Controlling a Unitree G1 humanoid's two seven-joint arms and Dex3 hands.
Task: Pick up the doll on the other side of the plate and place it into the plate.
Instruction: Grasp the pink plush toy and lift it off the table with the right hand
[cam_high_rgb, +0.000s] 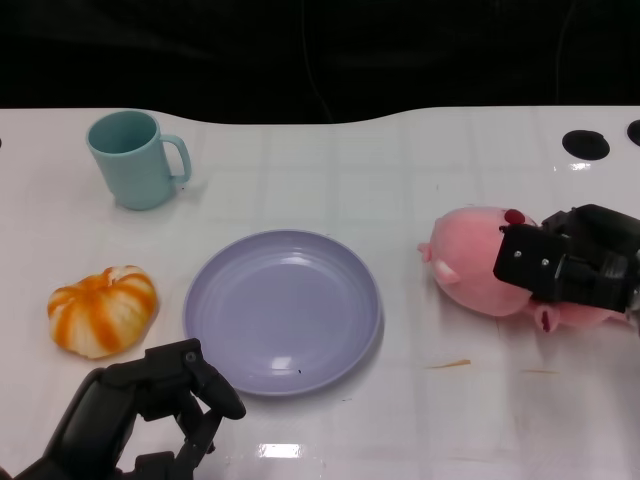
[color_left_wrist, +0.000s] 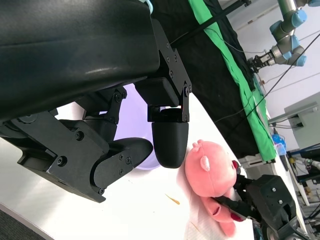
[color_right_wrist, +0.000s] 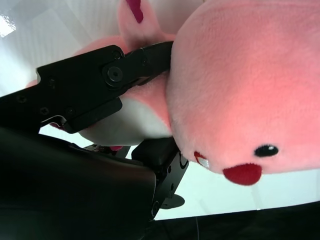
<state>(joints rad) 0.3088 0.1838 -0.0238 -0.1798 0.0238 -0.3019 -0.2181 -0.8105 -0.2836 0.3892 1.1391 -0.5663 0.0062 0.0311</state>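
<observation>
A pink plush doll (cam_high_rgb: 475, 270) lies on the white table, to the right of the lavender plate (cam_high_rgb: 285, 310). My right hand (cam_high_rgb: 575, 265) sits over the doll's right half, its black fingers (color_right_wrist: 100, 85) wrapped around the body behind the head. The doll (color_right_wrist: 240, 85) fills the right wrist view, with a black eye and red nose showing. My left hand (cam_high_rgb: 150, 405) hangs near the front edge, left of the plate, fingers loosely bent and holding nothing. The left wrist view shows the doll (color_left_wrist: 210, 167) and the right hand (color_left_wrist: 265, 200) beyond the plate (color_left_wrist: 131, 112).
A teal mug (cam_high_rgb: 135, 158) stands at the back left. An orange-and-white plush pumpkin (cam_high_rgb: 103, 310) lies left of the plate, just beyond my left hand. Round black holes (cam_high_rgb: 585, 143) mark the table's far right corner. The far edge meets a black backdrop.
</observation>
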